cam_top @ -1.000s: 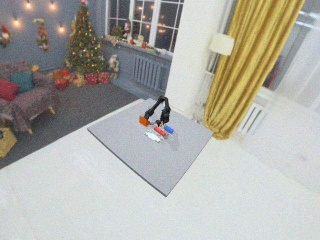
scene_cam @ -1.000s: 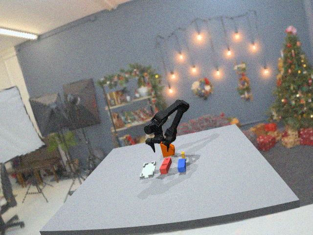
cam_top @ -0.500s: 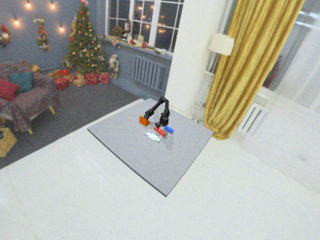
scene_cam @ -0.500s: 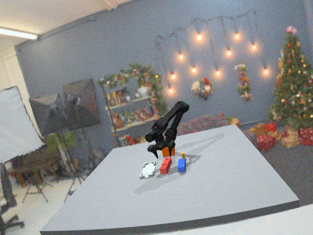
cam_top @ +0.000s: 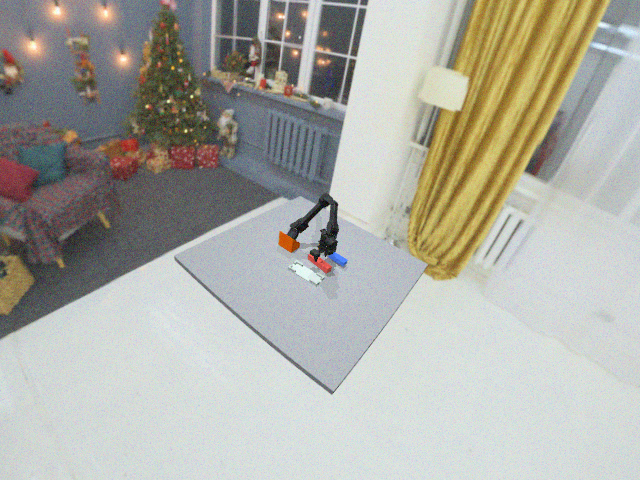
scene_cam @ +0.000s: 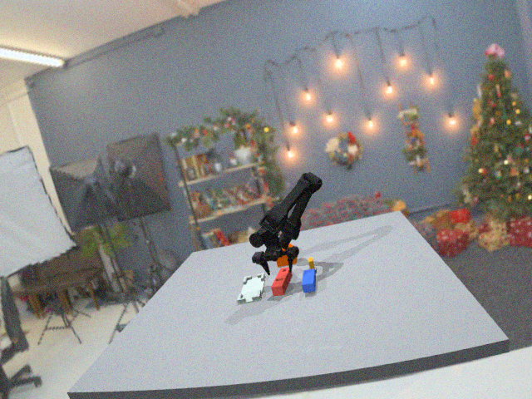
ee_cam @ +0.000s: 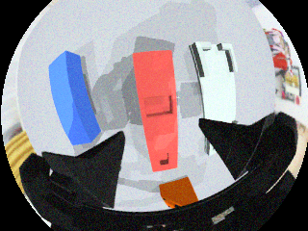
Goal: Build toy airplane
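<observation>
The red fuselage (cam_top: 324,266) (scene_cam: 279,288) (ee_cam: 155,77) lies on the table beside the pale jig cradle (cam_top: 306,272) (scene_cam: 252,288) (ee_cam: 218,89), its two sockets facing up. The cradle is empty. The blue wing (cam_top: 338,258) (scene_cam: 308,281) (ee_cam: 72,101) lies on the fuselage's other side. The yellow tail fin (scene_cam: 311,263) stands behind the wing in the exterior view; it does not show in the wrist view. My gripper (cam_top: 321,256) (scene_cam: 279,273) (ee_cam: 163,128) is wide open and empty, low over the fuselage's socketed tail half, with one finger on each side.
An orange block (cam_top: 287,241) (scene_cam: 285,260) (ee_cam: 179,191) stands at the arm's base. The grey table top (cam_top: 258,304) (scene_cam: 365,317) bears all the parts. The cradle's near end lies close to one finger in the wrist view.
</observation>
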Controlling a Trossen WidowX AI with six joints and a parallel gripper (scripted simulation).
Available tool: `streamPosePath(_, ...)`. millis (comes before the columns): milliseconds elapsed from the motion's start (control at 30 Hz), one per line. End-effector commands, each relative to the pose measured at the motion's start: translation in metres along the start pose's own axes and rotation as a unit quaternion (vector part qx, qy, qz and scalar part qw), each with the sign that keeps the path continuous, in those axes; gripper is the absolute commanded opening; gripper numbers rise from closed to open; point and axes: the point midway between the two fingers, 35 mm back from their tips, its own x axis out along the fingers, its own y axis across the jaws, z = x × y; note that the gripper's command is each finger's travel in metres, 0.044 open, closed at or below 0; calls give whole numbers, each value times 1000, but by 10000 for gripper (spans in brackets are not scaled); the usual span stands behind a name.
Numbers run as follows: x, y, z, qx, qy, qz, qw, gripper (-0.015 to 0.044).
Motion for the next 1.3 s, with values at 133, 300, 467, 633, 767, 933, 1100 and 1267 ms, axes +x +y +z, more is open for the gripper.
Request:
streamPosePath(133,15,0,-2,5,5,4,1000,440)
streamPosePath(300,23,0,-2,5,5,4,1000,440)
streamPosePath(467,31,0,-2,4,5,5,1000,440)
streamPosePath(633,39,1,-3,5,5,5,1000,440)
streamPosePath(767,45,1,-3,5,5,6,1000,440)
streamPosePath(933,47,1,-3,5,5,6,1000,387)
streamPosePath(1100,47,1,-3,5,5,6,1000,256)
streamPosePath(1267,47,1,-3,5,5,6,1000,184)
